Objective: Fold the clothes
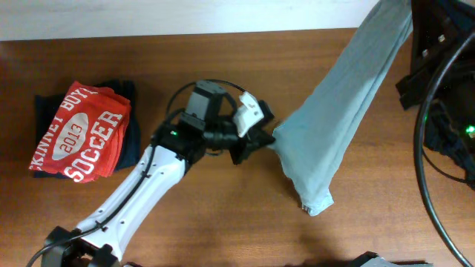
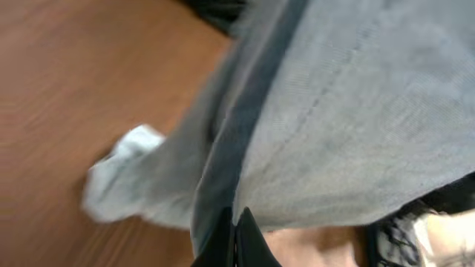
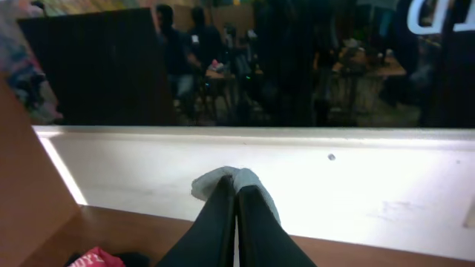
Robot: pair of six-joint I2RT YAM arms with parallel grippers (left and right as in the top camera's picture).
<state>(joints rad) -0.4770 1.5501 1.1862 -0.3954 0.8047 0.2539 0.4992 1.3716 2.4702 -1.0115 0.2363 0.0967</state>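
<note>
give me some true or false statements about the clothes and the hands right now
1. The red soccer shirt lies folded on top of a dark garment. True.
2. The grey garment lies spread flat on the table. False: it is lifted and hangs stretched between the two hands.
3. The left hand is shut on the grey garment's edge. True.
4. The right hand is open and empty. False: its fingers are closed, pinching grey cloth.
</note>
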